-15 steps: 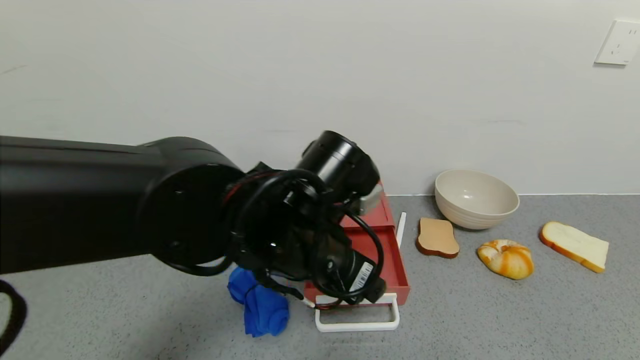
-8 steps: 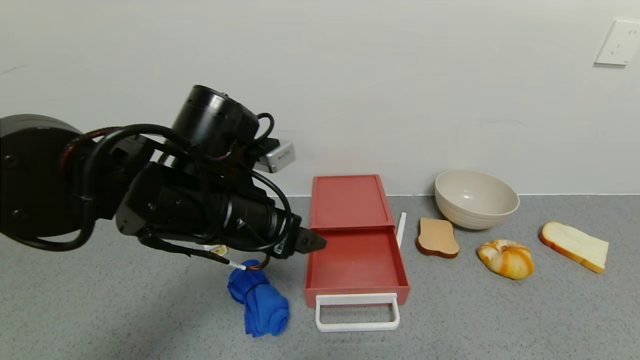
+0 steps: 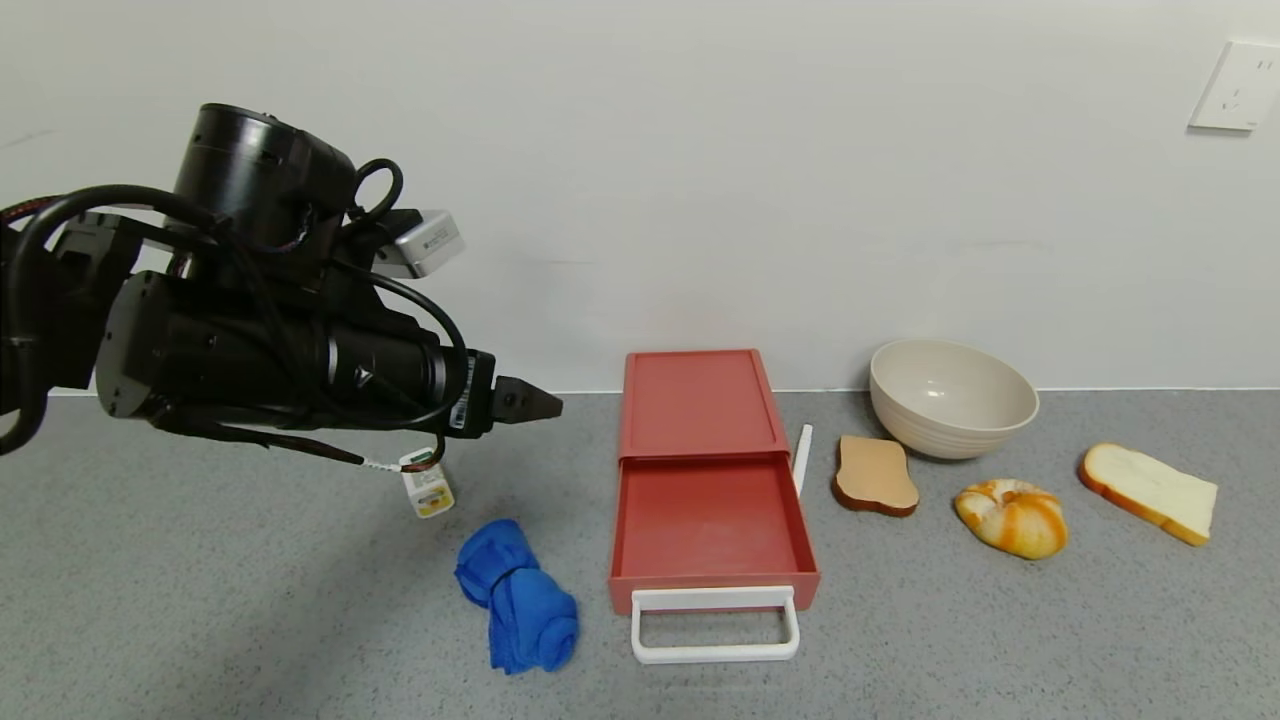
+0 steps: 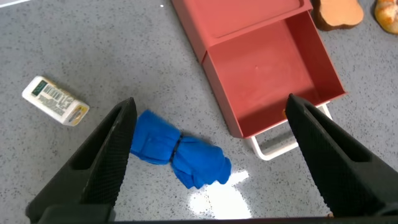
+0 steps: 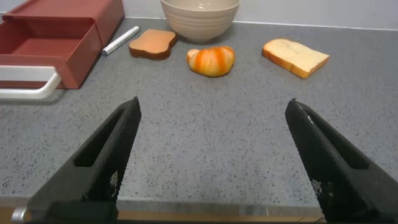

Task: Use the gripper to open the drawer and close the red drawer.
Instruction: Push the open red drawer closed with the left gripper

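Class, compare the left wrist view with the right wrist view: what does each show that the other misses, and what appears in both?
Only the left wrist view shows the blue cloth and the small labelled bottle. Only the right wrist view shows the bowl, the white bread slice and the white pen. Both show the pulled-out red drawer with its white handle, the brown toast and the orange bun.

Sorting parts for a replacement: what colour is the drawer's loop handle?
White: the handle on the salmon-red drawer shows best in the head view.
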{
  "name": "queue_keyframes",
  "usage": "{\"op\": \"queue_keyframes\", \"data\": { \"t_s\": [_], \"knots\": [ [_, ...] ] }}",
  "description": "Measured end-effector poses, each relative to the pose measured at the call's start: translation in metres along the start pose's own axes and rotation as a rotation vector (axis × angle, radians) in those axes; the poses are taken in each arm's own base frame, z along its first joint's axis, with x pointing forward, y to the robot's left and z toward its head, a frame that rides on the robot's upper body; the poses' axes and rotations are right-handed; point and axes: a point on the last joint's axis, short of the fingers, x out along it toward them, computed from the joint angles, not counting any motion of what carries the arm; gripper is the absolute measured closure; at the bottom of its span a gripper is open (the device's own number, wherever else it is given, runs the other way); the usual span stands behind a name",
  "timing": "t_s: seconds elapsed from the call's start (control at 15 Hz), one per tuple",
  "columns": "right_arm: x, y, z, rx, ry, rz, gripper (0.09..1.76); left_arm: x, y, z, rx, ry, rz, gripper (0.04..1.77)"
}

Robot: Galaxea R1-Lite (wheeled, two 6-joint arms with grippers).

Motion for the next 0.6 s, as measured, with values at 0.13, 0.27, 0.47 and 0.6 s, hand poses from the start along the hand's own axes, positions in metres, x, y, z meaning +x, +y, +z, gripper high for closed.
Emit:
{"op": "queue_keyframes", "data": {
  "t_s": [0.13, 0.27, 0.47, 0.6],
  "knots": [
    [0.0, 0.0, 0.0, 0.0, 0.0, 0.0, 0.14, -0.0014, 0.0058, -0.0005, -0.012, -0.001, 0.011, 0.09],
    [0.0, 0.0, 0.0, 0.0, 0.0, 0.0, 0.14, -0.0014, 0.0095, -0.0023, -0.019, 0.004, 0.021, 0.09],
    [0.0, 0.0, 0.0, 0.0, 0.0, 0.0, 0.14, -0.0017, 0.0109, -0.0033, -0.025, 0.007, 0.022, 0.09],
    [0.0, 0.0, 0.0, 0.0, 0.0, 0.0, 0.14, -0.0017, 0.0109, -0.0043, -0.025, 0.01, 0.022, 0.09]
  ]
}}
